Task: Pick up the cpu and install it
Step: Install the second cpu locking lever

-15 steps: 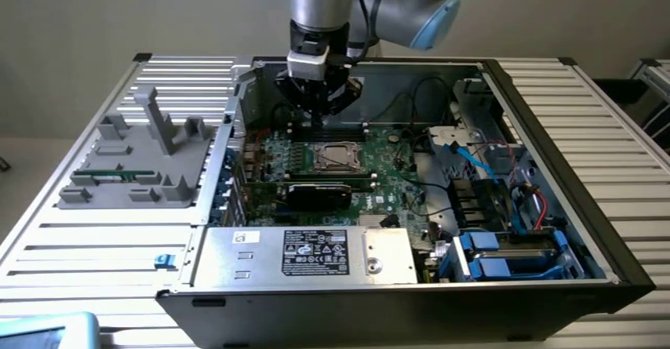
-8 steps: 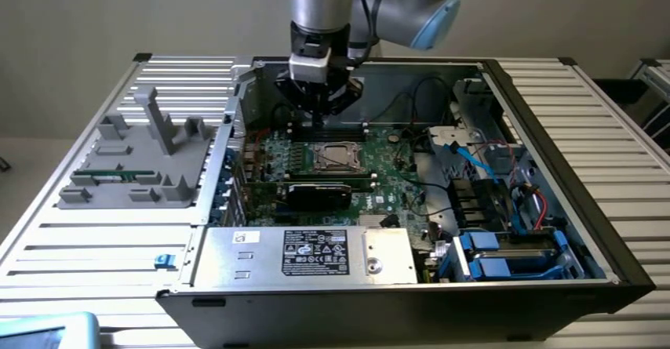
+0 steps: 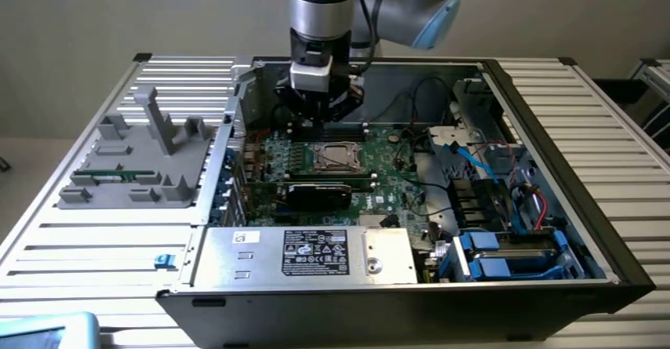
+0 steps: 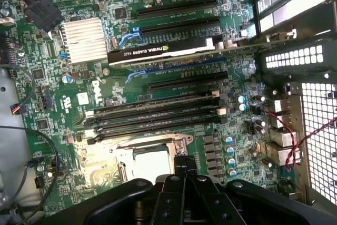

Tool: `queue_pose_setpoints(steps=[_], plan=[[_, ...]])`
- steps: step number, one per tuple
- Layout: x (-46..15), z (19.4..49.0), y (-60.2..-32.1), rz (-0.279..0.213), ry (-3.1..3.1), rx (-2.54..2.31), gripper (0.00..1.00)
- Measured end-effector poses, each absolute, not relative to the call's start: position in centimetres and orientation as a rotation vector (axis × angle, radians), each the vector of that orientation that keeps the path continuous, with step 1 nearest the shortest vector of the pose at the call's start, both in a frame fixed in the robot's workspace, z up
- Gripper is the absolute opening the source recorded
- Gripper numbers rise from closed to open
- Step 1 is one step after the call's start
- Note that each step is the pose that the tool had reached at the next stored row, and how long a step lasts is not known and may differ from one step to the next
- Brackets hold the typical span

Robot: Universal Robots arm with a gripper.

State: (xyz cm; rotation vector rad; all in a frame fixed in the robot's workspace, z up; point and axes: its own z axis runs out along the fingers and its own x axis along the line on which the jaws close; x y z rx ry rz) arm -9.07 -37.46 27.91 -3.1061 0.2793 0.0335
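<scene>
End effector [image 4: 184,164] shut — seemingly above cpu [image 4: 152,163].

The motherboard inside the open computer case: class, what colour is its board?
Green, best seen in the wrist view, on the motherboard.

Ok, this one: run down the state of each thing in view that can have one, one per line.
tool: shut, poised over the cpu socket inside the case.
cpu: lying flat in the socket on the motherboard.
socket: frame open, chip's metal top exposed.
computer case: side panel off, interior open to view.
graphics card: seated in its slot.
grey parts fixture: on the table beside the case, a green memory stick resting in it.
</scene>
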Motion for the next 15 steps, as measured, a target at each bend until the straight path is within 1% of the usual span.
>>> queue_pose_setpoints(steps=[15], plan=[[-9.0, 27.4, -40.8, 0.061, 0.256, -2.878, 0.11]])
